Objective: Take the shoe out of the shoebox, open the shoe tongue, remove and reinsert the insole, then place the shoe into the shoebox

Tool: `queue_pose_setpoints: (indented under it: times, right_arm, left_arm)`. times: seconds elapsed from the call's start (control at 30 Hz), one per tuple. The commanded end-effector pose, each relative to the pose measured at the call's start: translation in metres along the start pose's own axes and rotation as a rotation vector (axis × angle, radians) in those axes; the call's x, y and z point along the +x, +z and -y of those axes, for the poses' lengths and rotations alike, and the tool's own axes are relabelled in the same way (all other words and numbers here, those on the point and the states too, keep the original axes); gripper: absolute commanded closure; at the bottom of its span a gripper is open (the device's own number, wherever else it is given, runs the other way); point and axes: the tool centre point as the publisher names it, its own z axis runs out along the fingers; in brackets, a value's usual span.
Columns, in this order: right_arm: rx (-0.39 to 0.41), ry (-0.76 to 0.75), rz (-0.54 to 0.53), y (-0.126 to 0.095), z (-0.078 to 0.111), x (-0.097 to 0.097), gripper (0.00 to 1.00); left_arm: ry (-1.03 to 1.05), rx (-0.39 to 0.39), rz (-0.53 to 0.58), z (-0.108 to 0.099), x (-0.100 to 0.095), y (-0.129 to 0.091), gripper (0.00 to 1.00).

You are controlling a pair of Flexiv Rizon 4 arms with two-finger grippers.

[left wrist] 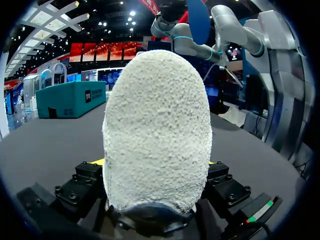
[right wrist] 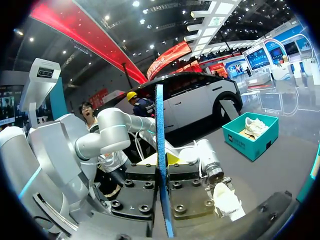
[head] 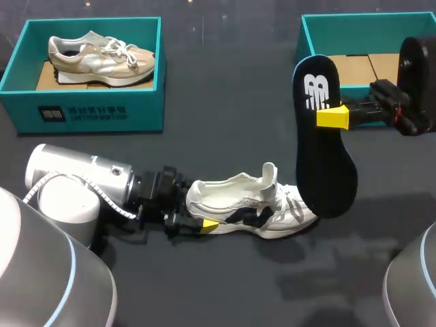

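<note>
You're mid insole step: R gripper (head: 334,117) is clamped on the black foam insole w/ white logo (head: 325,170), held upright over the toe end of the white-and-black low sneaker (head: 259,204). L gripper (head: 199,214) pinches that sneaker's heel on the table (head: 225,286). Tongue (head: 270,174) is up. Next, imo: tilt insole and feed it toe-first into the sneaker's opening.
</note>
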Motion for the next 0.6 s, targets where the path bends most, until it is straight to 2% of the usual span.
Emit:
queue_pose_setpoints:
  times: [0.03,0.3,0.6]
  right_arm:
    - [-0.032,0.014,0.051,0.018,0.008,-0.002,1.00]
    - [-0.057,0.045,0.056,0.034,0.016,-0.001,1.00]
    - [-0.065,0.052,0.059,0.036,0.016,0.000,1.00]
  left_arm:
    - [0.000,-0.004,-0.001,-0.001,0.000,0.001,1.00]
    - [0.000,-0.004,-0.001,-0.001,0.000,0.001,1.00]
    - [0.000,-0.004,-0.001,-0.001,0.000,0.001,1.00]
